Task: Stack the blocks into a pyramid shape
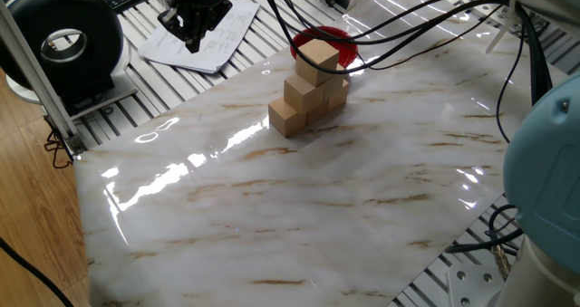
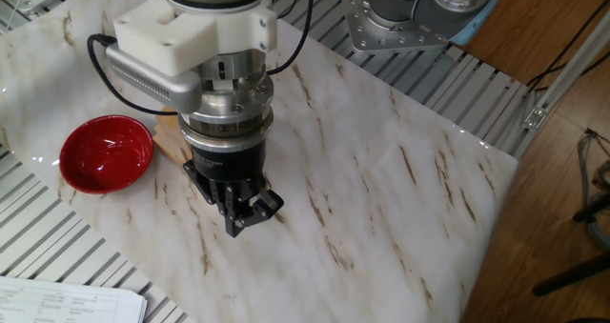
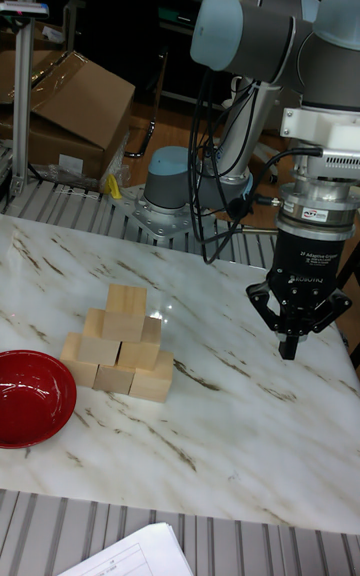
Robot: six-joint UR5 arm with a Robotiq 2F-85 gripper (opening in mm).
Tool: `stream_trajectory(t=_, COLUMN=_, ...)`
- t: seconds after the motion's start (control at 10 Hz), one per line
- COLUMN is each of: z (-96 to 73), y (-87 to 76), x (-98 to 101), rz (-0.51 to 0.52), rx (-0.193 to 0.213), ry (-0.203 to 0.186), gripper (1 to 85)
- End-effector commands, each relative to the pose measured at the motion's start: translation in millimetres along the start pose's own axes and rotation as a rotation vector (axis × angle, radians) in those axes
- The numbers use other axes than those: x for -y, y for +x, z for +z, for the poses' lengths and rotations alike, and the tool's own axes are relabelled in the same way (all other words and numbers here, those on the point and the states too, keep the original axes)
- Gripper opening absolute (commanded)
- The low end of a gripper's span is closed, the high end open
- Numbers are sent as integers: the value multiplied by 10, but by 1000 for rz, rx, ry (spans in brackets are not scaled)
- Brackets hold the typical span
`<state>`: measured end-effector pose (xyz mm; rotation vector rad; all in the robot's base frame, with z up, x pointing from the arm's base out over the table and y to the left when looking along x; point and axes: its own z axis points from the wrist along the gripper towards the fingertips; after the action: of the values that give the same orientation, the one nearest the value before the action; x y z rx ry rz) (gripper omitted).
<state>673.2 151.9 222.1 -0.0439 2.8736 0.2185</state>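
The blocks [image 3: 117,341] are seen stacked as a three-tier pyramid on the table [image 3: 230,426], just beside the red bowl [image 3: 32,398]. The hand [image 3: 291,344], fingers closed on nothing, hangs well apart on the pyramid's far side from the bowl.

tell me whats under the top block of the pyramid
The top block rests on a middle row of two wooden blocks, which sit on a bottom row of three on the marble table. Nothing shows beneath the bottom row; their undersides are covered.
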Motion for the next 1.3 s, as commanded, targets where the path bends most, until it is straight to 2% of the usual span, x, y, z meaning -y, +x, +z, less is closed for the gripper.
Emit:
stream_trajectory(t=0.0, z=-14, y=-10, x=-26, rz=1, rx=3, ry=-13, gripper=10)
stream_trajectory(t=1.2, z=5, y=-3, x=-34, rz=-10, rx=4, ry=-12, gripper=10)
